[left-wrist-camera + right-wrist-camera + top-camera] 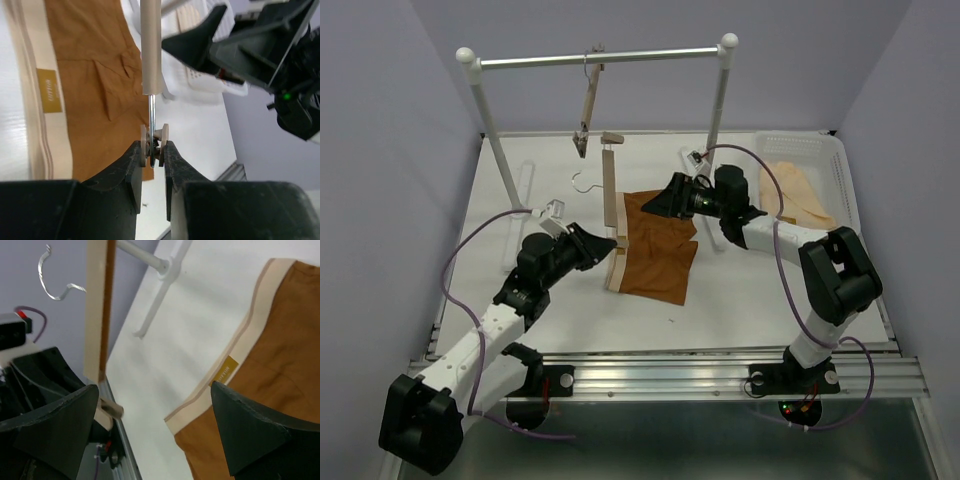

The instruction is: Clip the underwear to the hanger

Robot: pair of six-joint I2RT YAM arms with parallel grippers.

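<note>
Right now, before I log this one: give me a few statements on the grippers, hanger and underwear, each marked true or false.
1. The left gripper pinches a clip at the end of the hanger. True.
2. The right gripper is clamped on the underwear. False: its jaws stand wide open and hold nothing.
3. The underwear hangs from the rail. False: it lies flat on the table.
4. A second hanger hangs on the rail. True.
</note>
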